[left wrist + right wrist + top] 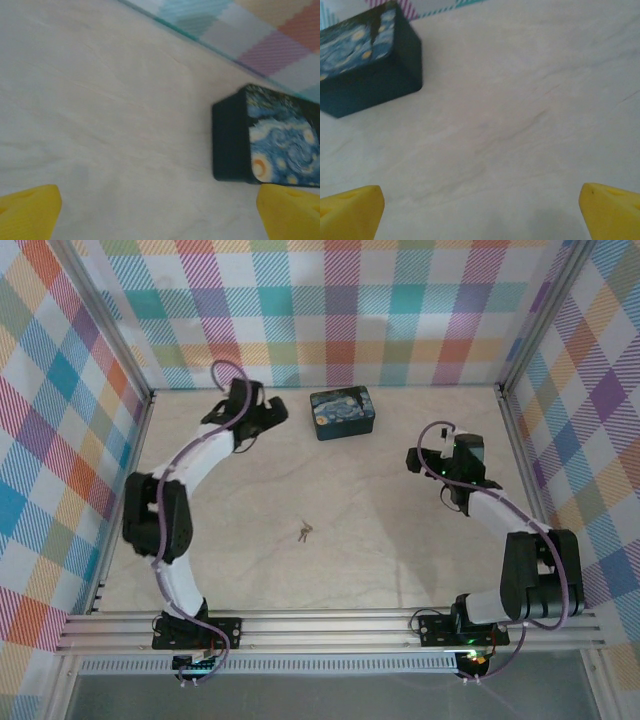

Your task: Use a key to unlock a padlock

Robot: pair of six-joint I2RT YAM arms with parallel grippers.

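Padlock (302, 535) and key (308, 529) read to me as one tiny dull cluster just below the middle of the overhead frame, lying on the pale counter (400, 550); they are too small for me to separate. Both arms sit well apart from them. A dark blue painted tin (342, 412) stands at upper centre. My left claw (160, 215) hovers just left of the tin, yellow fingertips spread wide and empty. My right claw (481, 215), at right, is likewise wide open, holding nothing.
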